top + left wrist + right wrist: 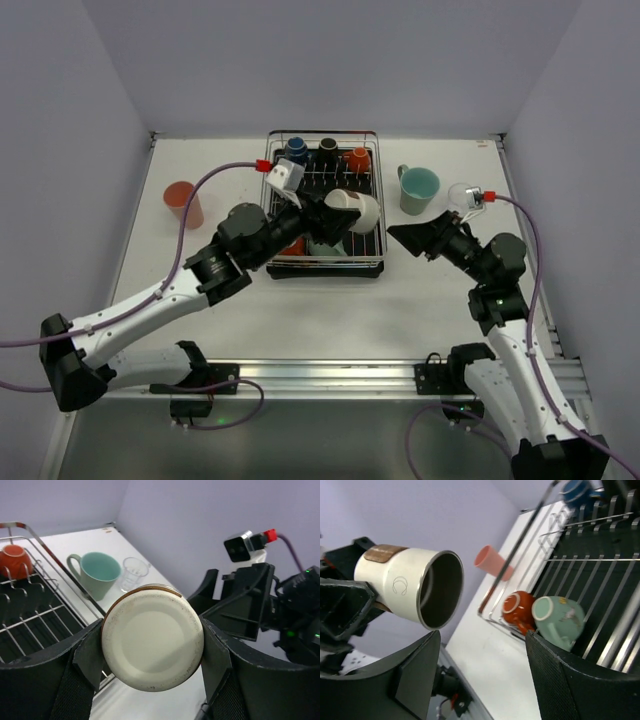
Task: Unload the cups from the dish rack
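My left gripper (340,215) is shut on a cream cup with a brown band (356,210), holding it on its side above the dish rack's (322,181) right front part. In the left wrist view the cup's round base (152,636) fills the gap between the fingers (90,652). Its dark mouth (440,590) faces my right gripper (482,670) (410,238), which stands open and empty just right of the rack. Blue (296,150), black (328,150) and orange (358,158) cups sit at the rack's far end. Red (517,609) and teal (559,619) cups lie at its near end.
On the table right of the rack stand a green handled cup (418,190) and a clear cup (462,196). A salmon-pink cup (184,205) stands left of the rack. Grey walls close in the table on three sides.
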You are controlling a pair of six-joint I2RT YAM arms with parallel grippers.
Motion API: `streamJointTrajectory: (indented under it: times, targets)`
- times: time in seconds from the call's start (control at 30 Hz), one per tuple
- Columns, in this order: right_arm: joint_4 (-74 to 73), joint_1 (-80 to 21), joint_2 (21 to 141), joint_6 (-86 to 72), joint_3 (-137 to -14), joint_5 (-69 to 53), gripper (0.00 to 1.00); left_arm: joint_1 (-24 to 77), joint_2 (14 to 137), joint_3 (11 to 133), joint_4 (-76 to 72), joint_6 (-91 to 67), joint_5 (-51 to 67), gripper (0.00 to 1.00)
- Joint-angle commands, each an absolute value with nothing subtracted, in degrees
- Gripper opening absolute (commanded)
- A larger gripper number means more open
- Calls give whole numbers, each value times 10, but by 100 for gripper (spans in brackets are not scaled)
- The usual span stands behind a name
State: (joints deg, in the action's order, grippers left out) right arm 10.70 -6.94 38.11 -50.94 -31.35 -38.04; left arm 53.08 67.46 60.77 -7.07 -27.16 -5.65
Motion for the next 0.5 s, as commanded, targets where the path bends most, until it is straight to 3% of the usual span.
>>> streamJointTrajectory:
  times: [0.0, 0.37, 0.4, 0.47]
  targets:
    - [215, -97, 386, -579, -318, -436, 71, 522, 638, 529, -206, -364, -3, 41]
    - [314, -240, 446, -577, -338, -414, 61, 514, 609, 486, -264, -439, 52, 40]
    - [322, -244, 452, -581, -339, -409, 59, 514, 610, 483, -283, -444, 58, 40]
    - [345, -257, 460, -589, -338, -399, 41, 514, 609, 471, -297, -460, 69, 45]
